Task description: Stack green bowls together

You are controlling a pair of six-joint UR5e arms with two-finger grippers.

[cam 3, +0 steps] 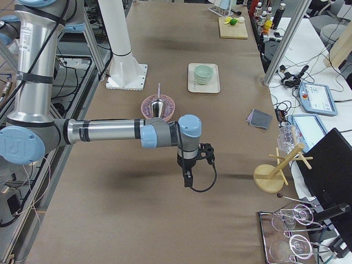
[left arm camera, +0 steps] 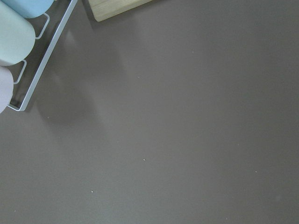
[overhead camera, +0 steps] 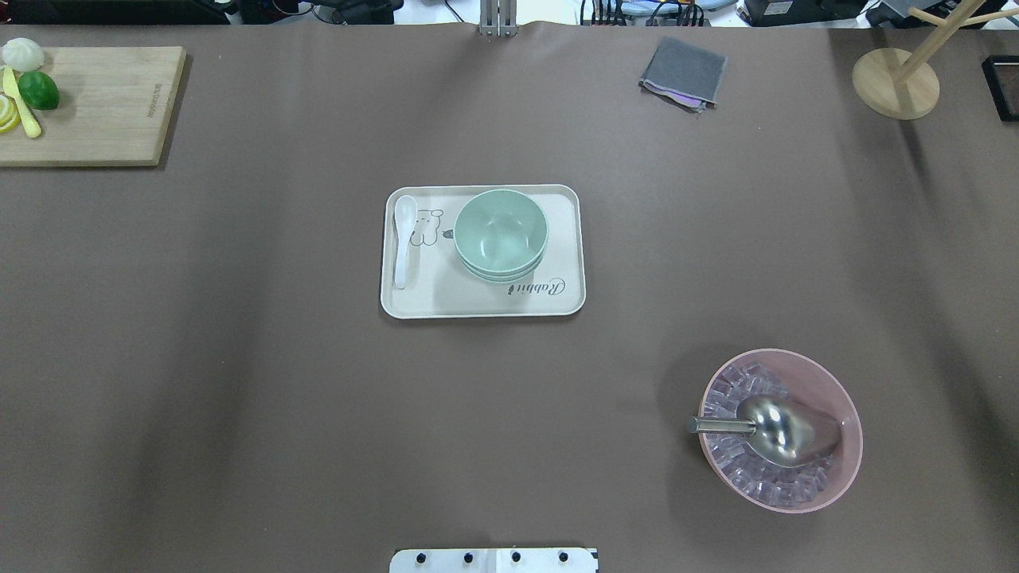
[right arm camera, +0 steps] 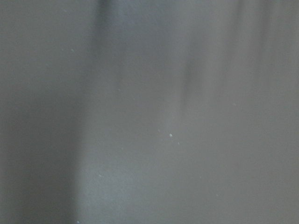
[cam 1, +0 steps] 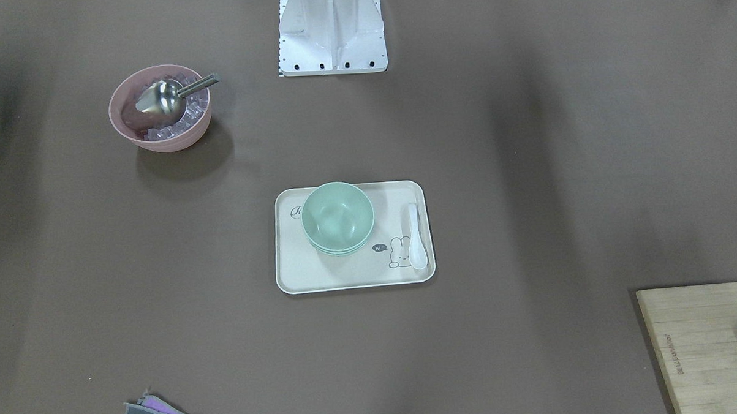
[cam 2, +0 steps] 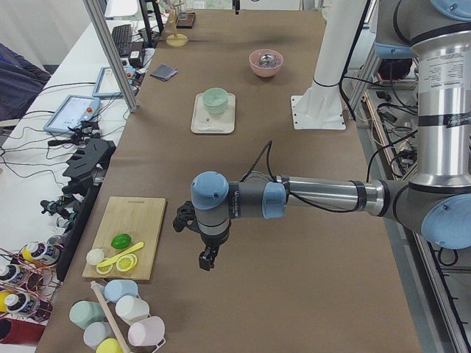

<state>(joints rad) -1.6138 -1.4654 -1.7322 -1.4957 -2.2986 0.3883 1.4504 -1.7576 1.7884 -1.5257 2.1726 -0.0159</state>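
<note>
Green bowls (overhead camera: 501,231) sat nested in one stack on the cream tray (overhead camera: 478,306), mid table (overhead camera: 239,358) — white spoon (overhead camera: 404,239) lay beside them along the tray's left edge. Pink bowl (overhead camera: 852,458) of ice with metal scoop (overhead camera: 784,430) stood well apart, lower right.

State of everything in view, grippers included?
green bowls: nested in one upright stack on the tray.
tray: flat, holding the stack and a spoon.
spoon: lying on the tray, apart from the stack.
pink bowl: upright, holding ice.
scoop: resting on the ice, handle over the rim.
left gripper: away from the tray; jaws open.
right gripper: away from the tray; jaws open.
</note>
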